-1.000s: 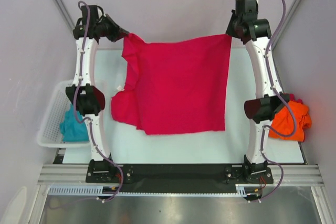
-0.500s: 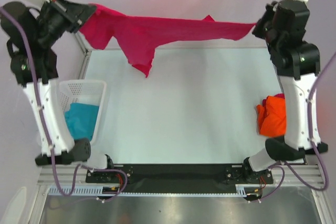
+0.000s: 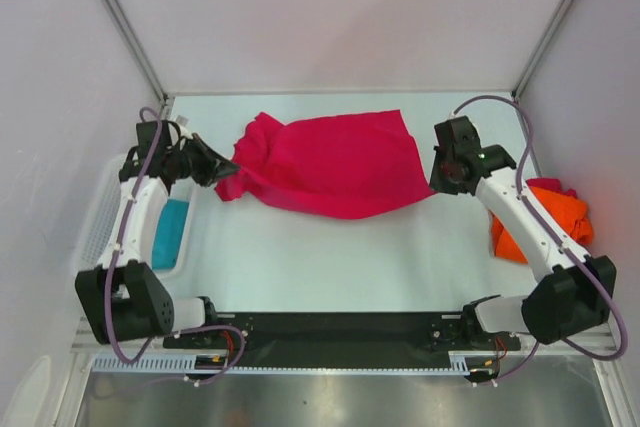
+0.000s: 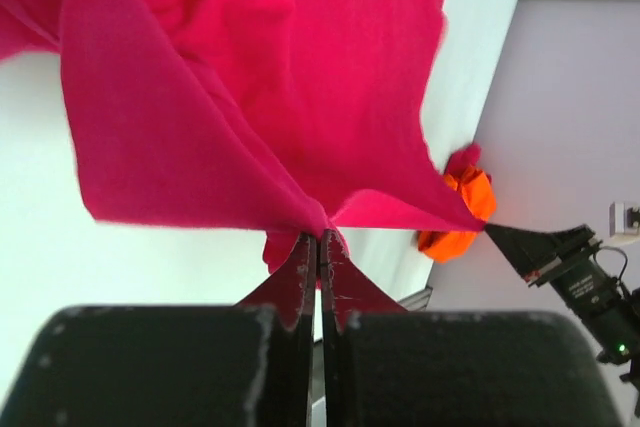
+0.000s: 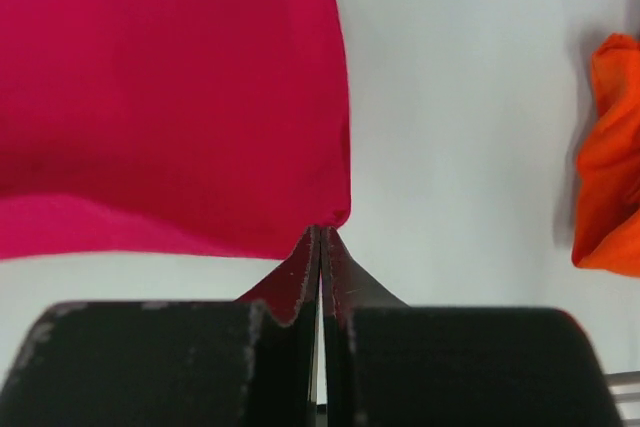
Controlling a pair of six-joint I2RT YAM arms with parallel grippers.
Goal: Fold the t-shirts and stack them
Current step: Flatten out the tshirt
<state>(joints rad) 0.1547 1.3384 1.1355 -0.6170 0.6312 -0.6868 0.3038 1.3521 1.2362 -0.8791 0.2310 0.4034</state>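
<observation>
The crimson-pink t-shirt [image 3: 330, 165] lies rumpled across the back middle of the table, stretched between both grippers. My left gripper [image 3: 224, 172] is shut on its left edge; the left wrist view shows cloth [image 4: 240, 97] pinched at the fingertips [image 4: 322, 239]. My right gripper [image 3: 436, 173] is shut on its right corner; the right wrist view shows that corner [image 5: 180, 87] at the fingertips [image 5: 322, 231]. The orange t-shirt [image 3: 545, 222] lies bunched at the right edge. The teal t-shirt [image 3: 172, 232] sits in the basket.
A white mesh basket [image 3: 105, 217] stands at the table's left edge, beside the left arm. The right arm reaches over the orange t-shirt, which also shows in the right wrist view [image 5: 610, 157]. White walls enclose the back and sides.
Both arms came down from high up and lowered the crimson-pink t-shirt, which hung stretched in the air, onto the table. Both grippers stay shut on it.
</observation>
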